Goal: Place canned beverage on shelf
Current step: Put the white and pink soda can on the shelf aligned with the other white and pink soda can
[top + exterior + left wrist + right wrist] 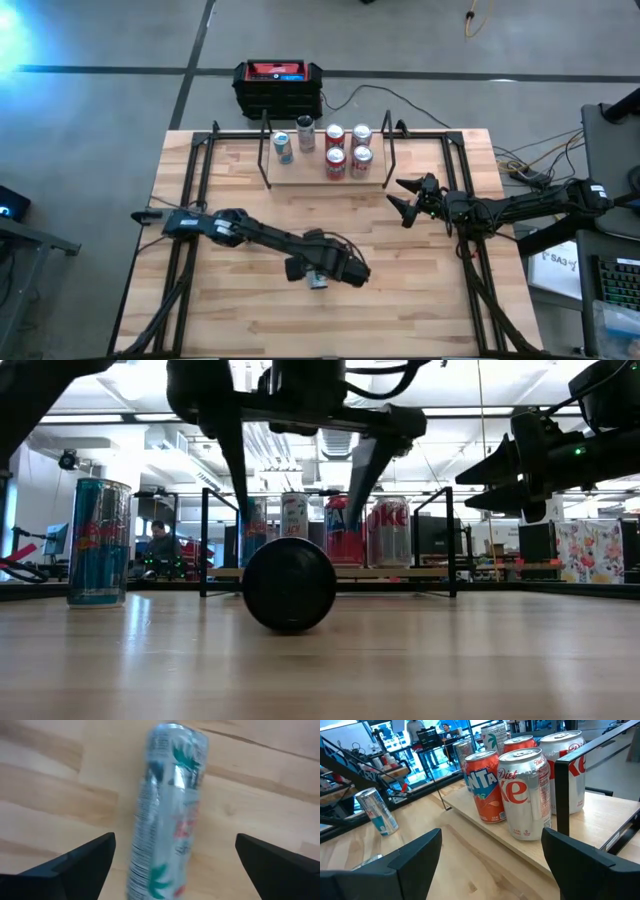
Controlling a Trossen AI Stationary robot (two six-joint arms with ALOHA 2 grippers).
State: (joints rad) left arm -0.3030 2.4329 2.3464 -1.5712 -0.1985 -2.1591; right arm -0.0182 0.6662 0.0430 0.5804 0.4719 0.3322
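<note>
Can (165, 810) lies between open left hand (175, 865) fingers.

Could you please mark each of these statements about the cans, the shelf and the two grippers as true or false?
1. A slim can lies on its side on the tabletop under the left gripper. True.
2. The left gripper is clamped shut on that can. False: its fingers stand open on either side.
3. The shelf holds no cans. False: several stand on it, including a Diet Coke can.
4. The right gripper is empty, beside the shelf's end. True.
</note>
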